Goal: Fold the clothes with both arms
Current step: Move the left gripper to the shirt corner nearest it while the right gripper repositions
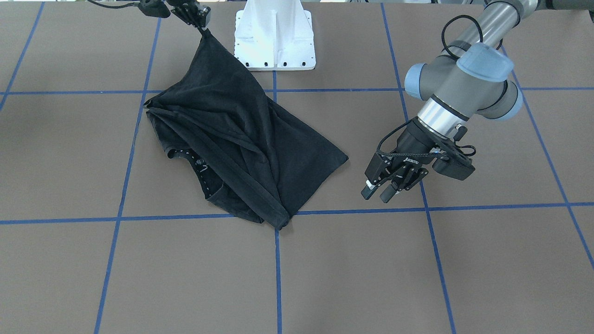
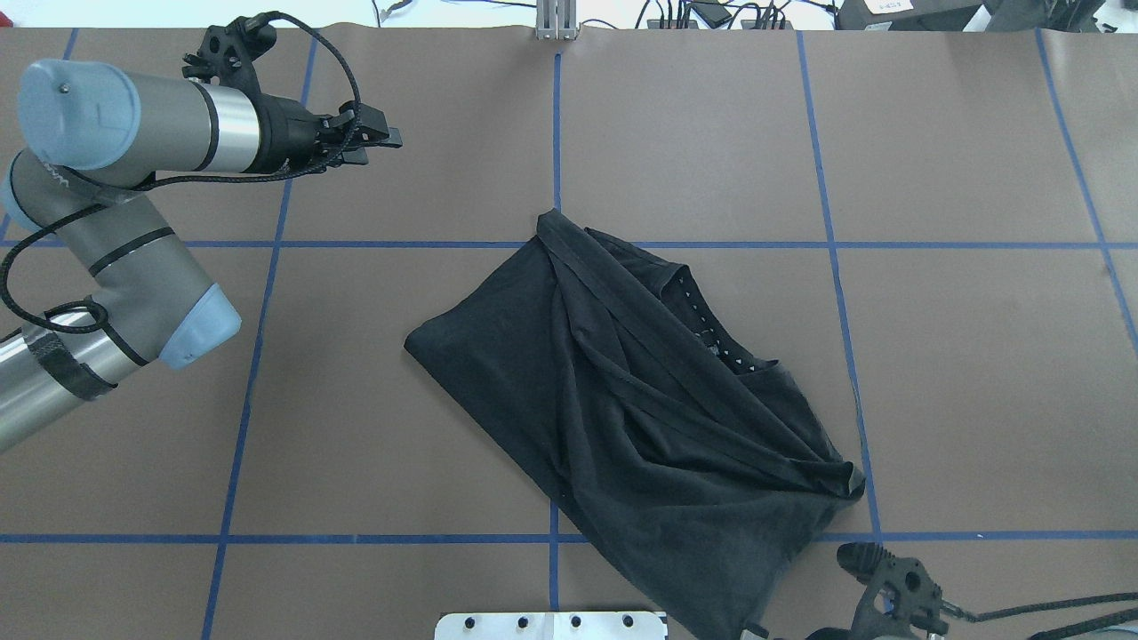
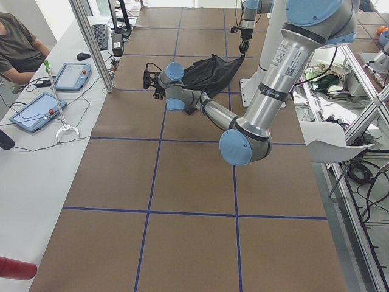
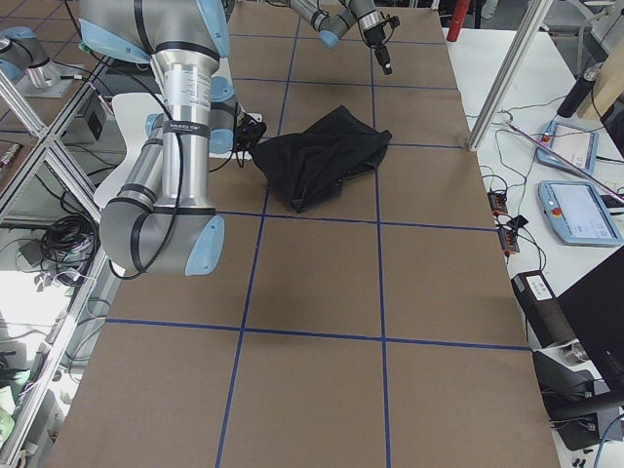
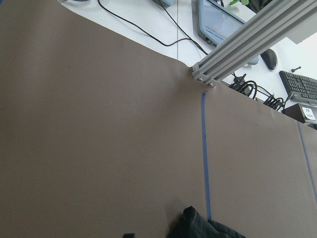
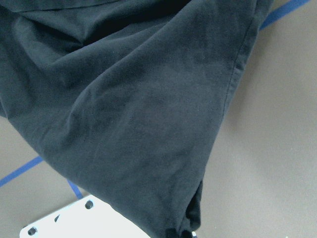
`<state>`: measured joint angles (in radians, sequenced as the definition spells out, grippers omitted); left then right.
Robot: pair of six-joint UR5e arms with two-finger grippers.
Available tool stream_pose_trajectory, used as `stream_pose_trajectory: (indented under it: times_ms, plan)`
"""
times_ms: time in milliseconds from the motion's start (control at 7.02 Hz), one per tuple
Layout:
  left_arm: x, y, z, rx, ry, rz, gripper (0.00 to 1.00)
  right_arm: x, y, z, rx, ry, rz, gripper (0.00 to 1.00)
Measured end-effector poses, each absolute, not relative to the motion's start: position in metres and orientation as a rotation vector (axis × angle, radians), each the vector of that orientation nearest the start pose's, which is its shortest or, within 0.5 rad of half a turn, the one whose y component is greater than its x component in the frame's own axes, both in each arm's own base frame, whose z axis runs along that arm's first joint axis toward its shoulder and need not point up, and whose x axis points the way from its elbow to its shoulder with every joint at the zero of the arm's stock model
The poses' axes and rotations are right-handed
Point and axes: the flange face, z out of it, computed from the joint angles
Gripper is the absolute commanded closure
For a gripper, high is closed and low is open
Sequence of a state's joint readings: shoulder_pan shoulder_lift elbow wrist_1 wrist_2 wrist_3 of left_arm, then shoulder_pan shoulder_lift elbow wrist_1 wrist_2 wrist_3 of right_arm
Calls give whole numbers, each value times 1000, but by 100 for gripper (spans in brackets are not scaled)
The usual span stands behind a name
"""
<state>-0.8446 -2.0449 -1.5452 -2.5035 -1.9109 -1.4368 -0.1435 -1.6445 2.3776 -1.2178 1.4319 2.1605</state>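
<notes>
Bright even light, soft faint shadows, sharp focus

The T-shirt [image 1: 241,139] is soft, matt black cloth, creased and with stitched hems, lying on a desk [image 1: 464,260] covered in a matt brown sheet, seemingly paper, crossed by smooth blue tape lines [image 1: 277,269]. The left arm [image 1: 464,88] shows satin grey metal tubes, a brushed silvery ring and smooth light blue plastic caps, with matt black cable [image 1: 442,35] and a matt black left claw [image 1: 377,195]. The pedestal base [image 1: 274,37] is smooth white with a faint sheen.
</notes>
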Motion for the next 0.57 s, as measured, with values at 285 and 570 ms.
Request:
stream_pose_trajectory:
  times_ms: [285,570]
  plan:
    - [366,-551,292,378,1349,-351,38,-419,-76,257,-283,-1068,491,0]
    - [382,-521,297,326,1343,-332,39,-396,-105,234,-261,-1117,553,0]
